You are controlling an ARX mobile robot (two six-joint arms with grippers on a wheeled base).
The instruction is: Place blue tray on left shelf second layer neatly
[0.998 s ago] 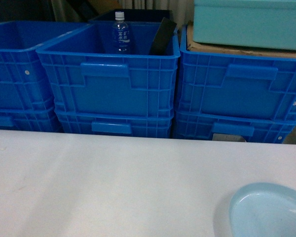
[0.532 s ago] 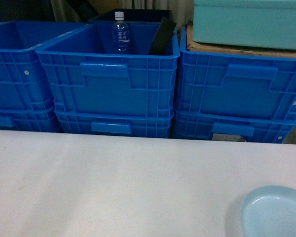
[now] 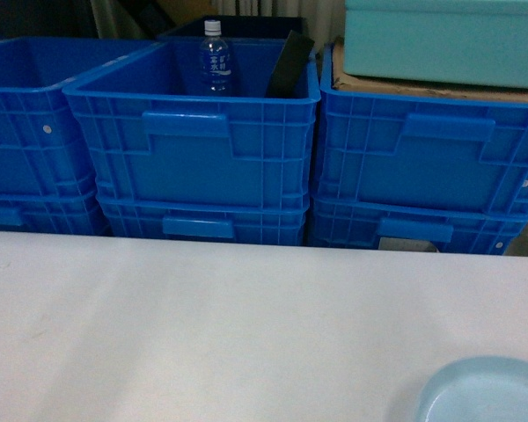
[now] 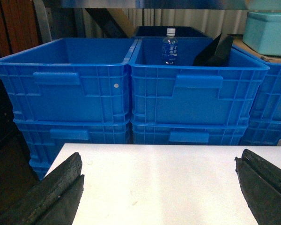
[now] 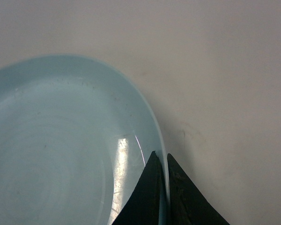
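Note:
The blue tray (image 3: 488, 393) is a pale round dish at the bottom right corner of the head view, partly cut off by the frame. It fills the left of the right wrist view as the same tray (image 5: 61, 150). My right gripper (image 5: 164, 161) is shut on its right rim, one black finger inside the dish and one outside. My left gripper (image 4: 159, 180) hangs open over the white table (image 4: 154, 178), its fingers (image 4: 61, 187) wide apart with nothing between them. The left shelf second layer is out of view.
Stacked dark-blue crates (image 3: 194, 149) line the far edge of the white table (image 3: 202, 325). The middle crate holds a water bottle (image 3: 215, 61) and a black object (image 3: 289, 63). A pale teal box (image 3: 444, 40) sits on cardboard on the right crates.
The blue tray has slid down toward the bottom edge of the head view, showing less of itself than a second ago. The crates behind have not moved.

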